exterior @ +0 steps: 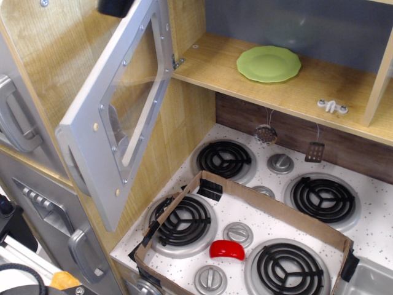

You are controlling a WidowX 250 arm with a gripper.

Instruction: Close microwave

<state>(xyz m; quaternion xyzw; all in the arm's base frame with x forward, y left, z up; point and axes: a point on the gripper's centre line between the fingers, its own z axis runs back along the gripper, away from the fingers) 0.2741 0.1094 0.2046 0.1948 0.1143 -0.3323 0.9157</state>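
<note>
- Microwave [116, 117] door hangs wide open, upper left, above the stove.
- My pincer [115, 6] sits at the door's top edge; I cannot tell its opening.
- 1 green plate [269, 63] inside.

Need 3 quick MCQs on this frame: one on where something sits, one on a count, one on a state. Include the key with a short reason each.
1. Where is the green plate?
A. on a stove burner
B. on the wooden floor inside the microwave
C. inside the cardboard frame

2. How many coil burners show on the stovetop?
A. two
B. three
C. four

3. What state is the microwave door in?
A. swung wide open
B. fully shut
C. taken off its hinges

Key: 1 B, the plate lies flat on the wood shelf behind the open door. 2 C, four black coils are visible. 3 A, the door stands angled out from the cabinet, hinge side still attached. The dark pincer at the top edge shows too little to tell its opening.
</note>
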